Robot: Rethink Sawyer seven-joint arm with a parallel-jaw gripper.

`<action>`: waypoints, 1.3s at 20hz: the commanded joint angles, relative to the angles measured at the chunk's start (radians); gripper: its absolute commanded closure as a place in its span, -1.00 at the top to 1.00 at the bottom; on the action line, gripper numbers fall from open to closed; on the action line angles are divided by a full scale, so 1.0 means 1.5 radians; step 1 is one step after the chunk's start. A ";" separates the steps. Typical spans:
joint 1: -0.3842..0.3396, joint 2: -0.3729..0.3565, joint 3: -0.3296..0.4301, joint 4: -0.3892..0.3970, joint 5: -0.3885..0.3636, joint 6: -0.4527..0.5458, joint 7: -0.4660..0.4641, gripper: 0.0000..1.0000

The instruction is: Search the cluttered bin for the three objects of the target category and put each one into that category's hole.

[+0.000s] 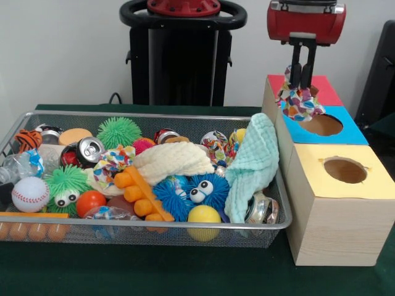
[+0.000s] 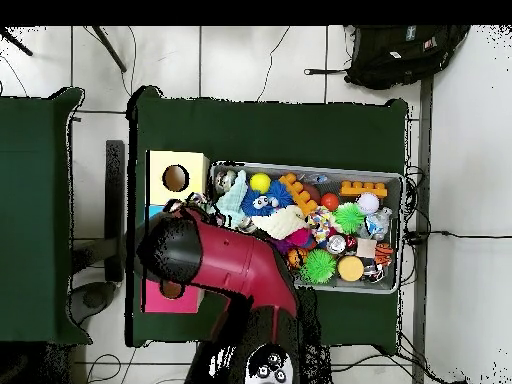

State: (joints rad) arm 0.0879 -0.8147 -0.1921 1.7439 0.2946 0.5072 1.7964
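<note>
1. The pincer (image 1: 302,83) hangs over the wooden box (image 1: 333,231) at the right end of the counter (image 1: 185,271), its two dark fingers pinching a patterned cloth (image 1: 299,102) by its upper edge, so the rest droops freely below.
2. The cloth dangles over the blue panel (image 1: 355,132), its lower edge at the rim of the blue hole (image 1: 321,124). Held from the top like this, it can likely slide into a hole without bunching on the rim; whether it touches the rim I cannot tell.
3. The box carries three coloured tops in a row: a red panel (image 1: 324,89) farthest back, blue in the middle, and a yellow panel (image 1: 370,185) with its own hole (image 1: 345,170) nearest the front edge. The cloth over blue does not settle which hole is for fabric items.
4. The wire bin (image 1: 37,117) sits just beside the box, filling the left and middle of the counter. A mint washcloth (image 1: 254,159) is draped over its right rim, and a cream cloth (image 1: 173,161) lies on the clutter in the middle; these look like the remaining candidates.
5. Around them lie spiky balls, drink cans, a baseball (image 1: 29,193) and an orange toy (image 1: 143,194).
6. In the overhead view the arm (image 2: 225,260) covers the box's middle, hiding the pincer.
</note>
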 commanded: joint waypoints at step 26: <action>0.018 0.185 0.019 -0.160 0.059 0.014 0.221 -1.00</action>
State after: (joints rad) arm 0.1263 -0.6087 -0.2127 1.5431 0.3376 0.5072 1.8848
